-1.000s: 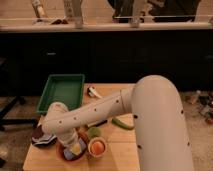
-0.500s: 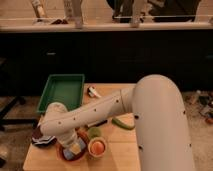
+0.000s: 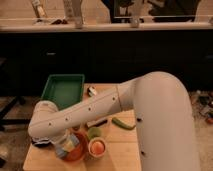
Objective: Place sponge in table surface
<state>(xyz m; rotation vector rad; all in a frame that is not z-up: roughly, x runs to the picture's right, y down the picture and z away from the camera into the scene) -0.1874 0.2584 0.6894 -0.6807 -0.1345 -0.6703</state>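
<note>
Camera view has the sponge (image 3: 61, 151) near the front left corner of the table (image 3: 117, 152), at the left rim of an orange bowl (image 3: 81, 153). Only a grey-blue patch of it shows, so its long axis and which way it points cannot be told. The gripper (image 3: 66, 142) comes down on it from 12 o'clock, half hidden under the elbow of the arm (image 3: 150, 107). Its fingers are drawn together, and they appear to pinch the sponge.

The bowl lies at 3 o'clock of the sponge. Just beside the bowl, again at 3 o'clock, stands a small cup (image 3: 97, 147) with something pale orange in it. A round green item (image 3: 93, 132) sits at the cup's 12 o'clock. A dark, brush-like block (image 3: 98, 121) lies beyond, partly under the arm. A long green pod (image 3: 123, 123) rests at the block's 3 o'clock.

The table is pale wood with the plank grain running front to back. A green tray (image 3: 62, 91) fills its far left corner, at 12 o'clock of the sponge. A small dark item (image 3: 92, 91) lies just at the tray's 3 o'clock. The white arm sweeps in from the right and covers much of the tabletop.

Behind the table runs a wall of dark cabinets (image 3: 125, 55). A light counter (image 3: 125, 26) tops them and carries blurred objects. Pale floor shows on both sides of the table.
</note>
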